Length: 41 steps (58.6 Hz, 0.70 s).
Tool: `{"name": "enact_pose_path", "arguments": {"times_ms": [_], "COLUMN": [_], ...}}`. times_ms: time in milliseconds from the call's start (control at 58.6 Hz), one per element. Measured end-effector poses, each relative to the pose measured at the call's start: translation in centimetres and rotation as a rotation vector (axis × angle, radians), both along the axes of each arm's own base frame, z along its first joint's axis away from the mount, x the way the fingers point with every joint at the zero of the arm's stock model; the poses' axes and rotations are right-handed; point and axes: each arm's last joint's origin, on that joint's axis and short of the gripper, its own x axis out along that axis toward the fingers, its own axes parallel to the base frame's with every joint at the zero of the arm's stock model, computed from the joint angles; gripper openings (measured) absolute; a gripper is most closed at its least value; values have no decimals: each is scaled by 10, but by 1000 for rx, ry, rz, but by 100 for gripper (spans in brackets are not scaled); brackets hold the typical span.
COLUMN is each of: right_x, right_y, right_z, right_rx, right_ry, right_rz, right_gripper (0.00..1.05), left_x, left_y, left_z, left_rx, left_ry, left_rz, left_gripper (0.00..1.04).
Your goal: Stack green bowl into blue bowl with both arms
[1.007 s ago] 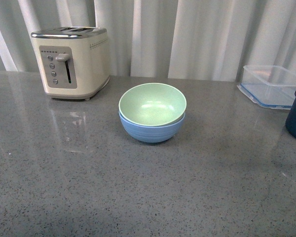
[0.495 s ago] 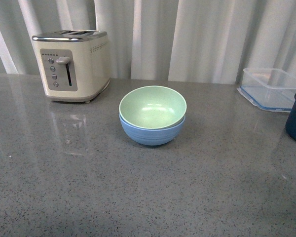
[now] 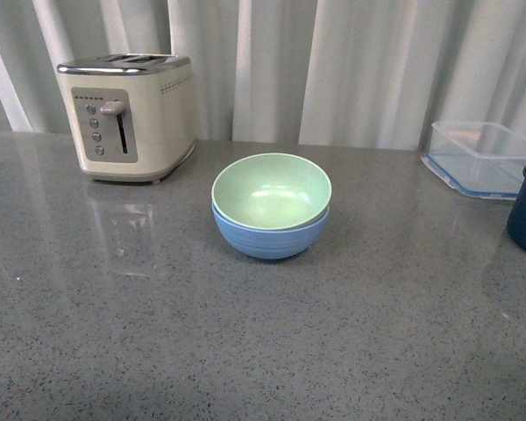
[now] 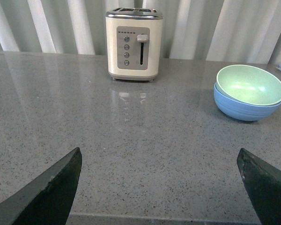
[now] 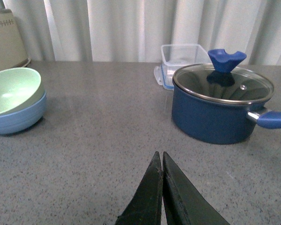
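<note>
A pale mint green bowl (image 3: 271, 189) is seen nested inside a light blue bowl (image 3: 270, 233) near the middle of a grey speckled countertop (image 3: 245, 351). The green rim sits just above the blue rim and appears slightly tilted, though the angle makes this hard to confirm. The stacking is judged to be done.

Both bowls look matte, stiff and light, probably plastic or a fibre composite, so little breakage risk is expected. The smooth curved walls would likely slip under a side pinch; the rim is judged the best place to be gripped, one finger inside and one outside.

From the bowls, a cream toaster (image 3: 127, 114) stands at about ten o'clock, near the curtain (image 3: 333, 70). A clear blue-edged container (image 3: 482, 156) lies at about two o'clock, and a dark navy pot (image 5: 220, 105) with a glass lid sits at three o'clock.

Neither arm is touching the bowls. The left gripper (image 4: 161, 187) is spread wide with nothing between its fingers. The right gripper (image 5: 162, 187) is pressed closed, empty, well apart from the stack.
</note>
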Motion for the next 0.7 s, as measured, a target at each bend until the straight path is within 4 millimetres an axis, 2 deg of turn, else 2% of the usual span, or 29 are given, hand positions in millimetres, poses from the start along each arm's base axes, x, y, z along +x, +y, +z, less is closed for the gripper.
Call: {"name": "enact_pose_path", "arguments": {"times_ms": [700], "right_x": [-24], "right_y": [0], "right_z": [5], "right_rx": [0], "right_ry": [-20], "right_rz": [0], "right_gripper": [1], "left_x": [0], "left_y": [0], "left_z": [0], "left_rx": [0], "left_ry": [0], "left_rz": [0], "left_gripper": [98]}}
